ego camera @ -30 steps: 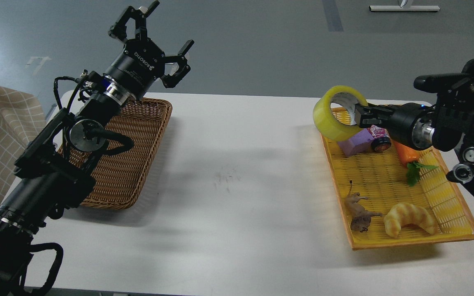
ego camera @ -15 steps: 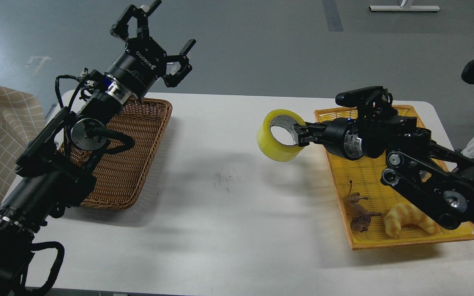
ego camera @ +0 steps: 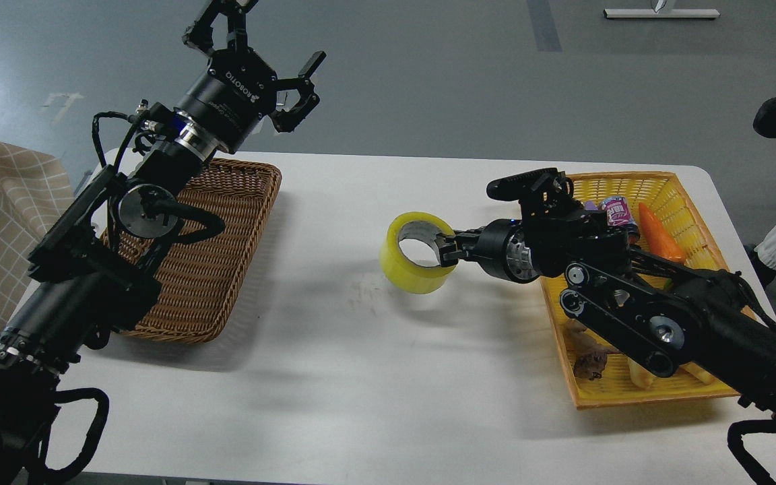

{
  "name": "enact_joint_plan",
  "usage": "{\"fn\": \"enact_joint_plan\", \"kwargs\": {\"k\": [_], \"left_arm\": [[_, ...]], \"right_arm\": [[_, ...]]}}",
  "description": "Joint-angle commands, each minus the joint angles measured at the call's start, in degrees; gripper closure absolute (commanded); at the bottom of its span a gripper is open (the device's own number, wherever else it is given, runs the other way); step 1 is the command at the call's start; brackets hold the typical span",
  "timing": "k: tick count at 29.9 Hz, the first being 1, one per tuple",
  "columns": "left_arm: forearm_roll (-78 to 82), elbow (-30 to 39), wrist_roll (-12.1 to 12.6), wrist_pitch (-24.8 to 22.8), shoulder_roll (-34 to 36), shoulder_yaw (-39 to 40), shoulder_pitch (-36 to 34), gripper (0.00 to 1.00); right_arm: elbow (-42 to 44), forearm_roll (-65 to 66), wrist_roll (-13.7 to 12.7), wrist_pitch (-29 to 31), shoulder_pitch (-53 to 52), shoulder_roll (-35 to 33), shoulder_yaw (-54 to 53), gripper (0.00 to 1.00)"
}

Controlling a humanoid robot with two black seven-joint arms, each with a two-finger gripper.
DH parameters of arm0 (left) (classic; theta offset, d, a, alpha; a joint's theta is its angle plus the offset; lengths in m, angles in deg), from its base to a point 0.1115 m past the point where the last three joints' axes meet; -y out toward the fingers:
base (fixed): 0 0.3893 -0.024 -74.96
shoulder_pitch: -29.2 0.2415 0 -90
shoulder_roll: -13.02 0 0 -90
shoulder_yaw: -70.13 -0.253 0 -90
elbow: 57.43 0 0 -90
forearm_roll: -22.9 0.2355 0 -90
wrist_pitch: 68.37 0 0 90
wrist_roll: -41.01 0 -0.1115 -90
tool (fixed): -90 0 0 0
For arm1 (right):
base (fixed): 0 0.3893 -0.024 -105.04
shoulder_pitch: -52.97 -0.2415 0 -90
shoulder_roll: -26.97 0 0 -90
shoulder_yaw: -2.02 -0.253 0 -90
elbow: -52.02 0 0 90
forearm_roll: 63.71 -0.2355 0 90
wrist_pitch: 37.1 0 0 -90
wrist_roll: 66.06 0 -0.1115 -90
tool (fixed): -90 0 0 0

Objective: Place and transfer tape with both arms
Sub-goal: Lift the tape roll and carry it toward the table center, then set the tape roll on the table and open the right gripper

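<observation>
head view shows you the right gripper (ego camera: 447,250) pinching the wall of the thick translucent yellow tape roll (ego camera: 418,261) just above mid-table, likely to set it within reach of the left gripper (ego camera: 253,30), raised with fingers spread over the brown wicker basket (ego camera: 226,236).

Right end effector (ego camera: 447,250) grips tape (ego camera: 417,262) above table (ego camera: 334,364) ctr.

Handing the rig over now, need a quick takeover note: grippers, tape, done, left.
Right gripper: shut on the tape, fingers through its core, held over the middle of the white table.
Left gripper: open, raised beyond the wicker basket, holding nothing.
Done: tape is out of the yellow tray.
Left: set it down mid-table, release, then pick it up with the left gripper, probably for the wicker basket.
</observation>
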Motion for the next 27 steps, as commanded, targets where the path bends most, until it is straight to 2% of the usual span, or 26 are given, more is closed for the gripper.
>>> {"fn": "enact_joint_plan", "kwargs": {"k": [1,9,11,24,27], "left_arm": [[0.0,0.0,0.0,0.0,-0.1,0.0,0.1,0.02],[0.0,0.0,0.0,0.0,-0.3,0.0,0.0,0.02],[0.0,0.0,0.0,0.0,-0.7,0.0,-0.1,0.02],[-0.1,0.0,0.0,0.0,-0.7,0.4,-0.2,0.02],[-0.1,0.0,0.0,0.0,-0.7,0.4,-0.2,0.02]], "right_arm": [[1.7,0.0,0.0,0.0,-0.6,1.3,1.5,0.81],[3.4,0.0,0.0,0.0,-2.1,2.1,4.0,0.78],[4.6,0.0,0.0,0.0,-2.2,2.7,4.4,0.75],[5.7,0.0,0.0,0.0,-2.8,3.7,4.7,0.74],[5.7,0.0,0.0,0.0,-2.8,4.2,4.7,0.68]]}}
